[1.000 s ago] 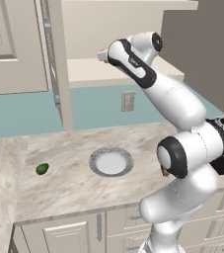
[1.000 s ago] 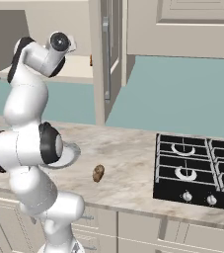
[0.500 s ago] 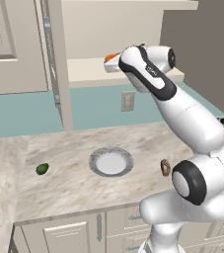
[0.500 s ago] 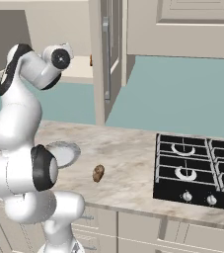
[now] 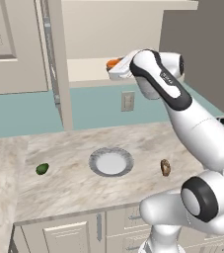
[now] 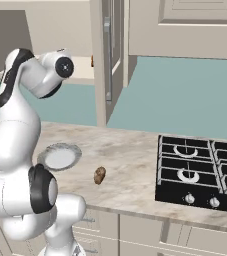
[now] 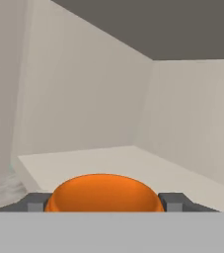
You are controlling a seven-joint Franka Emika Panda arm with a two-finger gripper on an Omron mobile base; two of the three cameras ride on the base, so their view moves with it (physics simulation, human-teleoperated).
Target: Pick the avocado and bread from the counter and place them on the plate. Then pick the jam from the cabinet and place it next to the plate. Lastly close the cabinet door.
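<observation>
Gripper (image 7: 101,201) inside cabinet (image 5: 89,69), arm raised, jaws clamped around jam (image 7: 101,193).

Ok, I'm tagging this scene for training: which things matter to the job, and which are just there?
Job: avocado, plate, jam on the cabinet shelf, counter, brown chunk (likely the bread).
Just there: stove, wall socket, lower drawers.

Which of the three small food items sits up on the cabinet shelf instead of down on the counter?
The orange jam, between the gripper fingers in the cabinet. The green avocado and the brown lump lie on the counter.
</observation>
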